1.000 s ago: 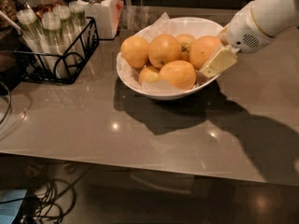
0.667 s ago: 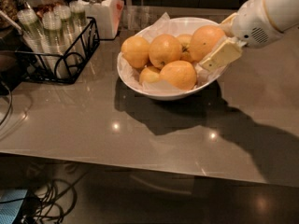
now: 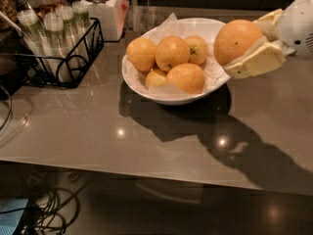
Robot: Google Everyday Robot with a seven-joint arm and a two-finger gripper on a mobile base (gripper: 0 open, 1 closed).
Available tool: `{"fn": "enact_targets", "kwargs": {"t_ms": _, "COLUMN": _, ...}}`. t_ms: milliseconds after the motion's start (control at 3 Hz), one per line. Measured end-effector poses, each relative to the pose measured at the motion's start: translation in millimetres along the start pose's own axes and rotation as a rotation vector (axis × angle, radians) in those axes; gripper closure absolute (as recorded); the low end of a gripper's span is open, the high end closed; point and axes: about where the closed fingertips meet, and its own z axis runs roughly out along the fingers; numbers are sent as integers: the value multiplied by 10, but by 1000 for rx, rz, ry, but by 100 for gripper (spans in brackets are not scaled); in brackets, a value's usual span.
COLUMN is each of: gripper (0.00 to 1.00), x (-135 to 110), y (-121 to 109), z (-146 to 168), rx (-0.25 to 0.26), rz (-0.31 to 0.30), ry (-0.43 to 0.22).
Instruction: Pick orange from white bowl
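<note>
Gripper: the cream two-finger gripper (image 3: 245,44) sat near the table's (image 3: 98,131) far right corner, its fingers clamped on the orange (image 3: 237,39) – one on the far side, one on the near side.
Orange: it hung clear of the white bowl (image 3: 171,101), just past the bowl's right rim, touching nothing but the fingers.
Change: a second earlier the orange lay low inside the bowl's right side with the fingers around it; since then it had risen up and outward.
White bowl: it stayed toward the middle of the far edge, paper-lined, with five paler fruits (image 3: 171,53) left inside.
Meaning: the pick looked essentially done – a steady hold was all that remained.
Other: a wire rack (image 3: 63,58) of cups stood at the far left corner.
</note>
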Motion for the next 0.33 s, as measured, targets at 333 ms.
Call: {"fn": "enact_targets", "kwargs": {"t_ms": 333, "gripper": 100, "x": 17, "y": 21, "z": -30, "rx": 3, "rz": 6, "ry": 2}}
